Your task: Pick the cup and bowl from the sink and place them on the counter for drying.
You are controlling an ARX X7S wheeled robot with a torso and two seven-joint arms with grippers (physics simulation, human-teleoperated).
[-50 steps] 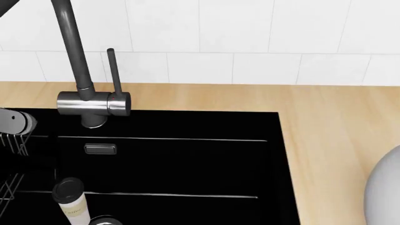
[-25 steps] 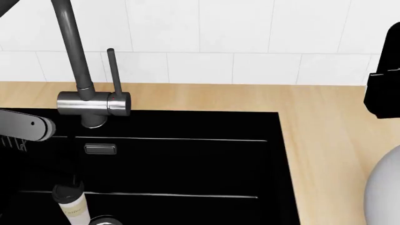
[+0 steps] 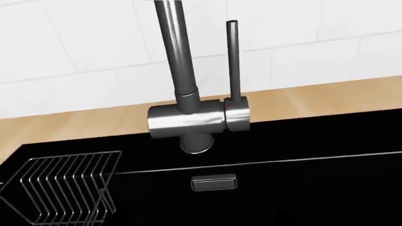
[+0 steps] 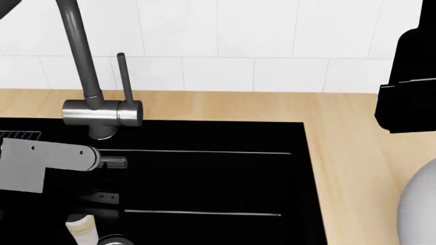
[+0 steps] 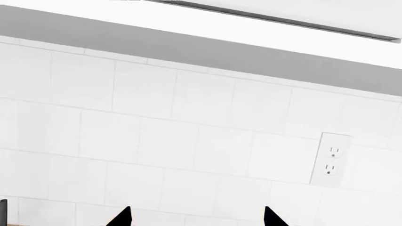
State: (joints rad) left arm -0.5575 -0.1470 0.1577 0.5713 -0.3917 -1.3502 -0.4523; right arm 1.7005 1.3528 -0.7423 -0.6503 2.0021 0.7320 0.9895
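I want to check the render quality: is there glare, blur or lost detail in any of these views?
Left wrist view: sharp; the faucet carries a soft highlight, no strong glare. Head view: the sink is so dark that only thin edge lines show, and the left arm hides the top of the cup. Right wrist view: evenly lit white tiles, with a grey shadow band above them.

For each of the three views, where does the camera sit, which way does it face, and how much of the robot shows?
Head view: above the sink, looking down; left arm over the cup, right arm at the edge, bowl on the counter.
Left wrist view: low over the basin, facing the faucet and wire rack; no robot parts.
Right wrist view: raised, facing the tiled wall and outlet; only the right gripper tips, apart.
Shared: head and left wrist both show the faucet and overflow slot.
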